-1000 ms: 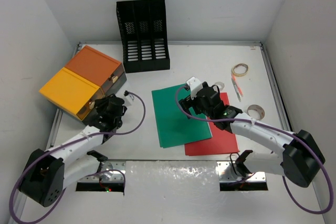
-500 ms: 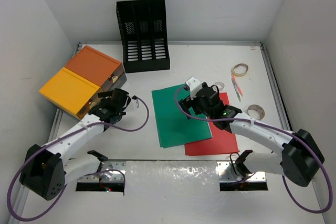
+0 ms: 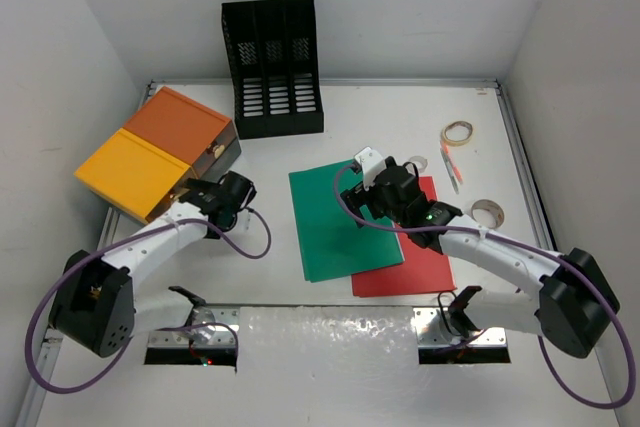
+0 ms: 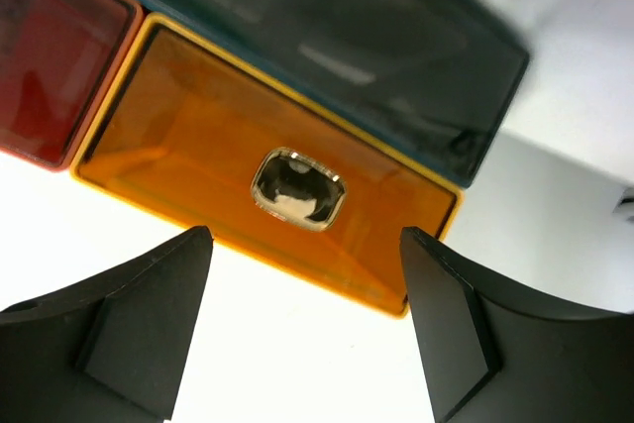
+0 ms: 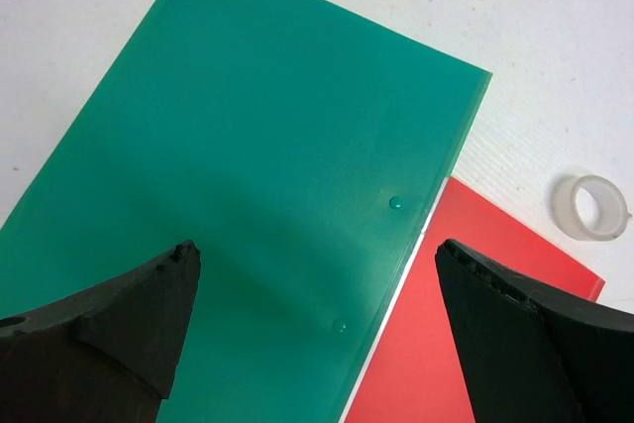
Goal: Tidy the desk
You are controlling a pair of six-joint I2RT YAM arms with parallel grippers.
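While the white counter (image 3: 400, 117) fills most of the top view, walled in white with thin metal rails along its edges, the largest thing on it is the orange-and-yellow drawer box (image 3: 155, 152), set at an angle in the left-centre of the frame. The black mesh file rack (image 3: 272, 69) stands upright at the upper centre, against the back wall. A green folder (image 3: 330, 232) lies flat in the middle of the frame, its right edge overlapping a red folder (image 3: 420, 262) just beside it. The left tool (image 4: 302, 240) sits at the box's lower right side with its jaws spread wide and nothing between them, facing an amber drawer front (image 4: 198, 175). The right tool (image 5: 317, 253) hangs over the green folder near its upper right corner, jaws likewise wide apart and gripping nothing. At the right of the frame a clear tape roll (image 3: 489, 213) lies near the red folder, and a thin tan ring (image 3: 458, 132) rests further up. An orange pen (image 3: 449, 165) lies between these two. Smallest is the metal pull (image 4: 297, 188) at the centre of the amber drawer front.
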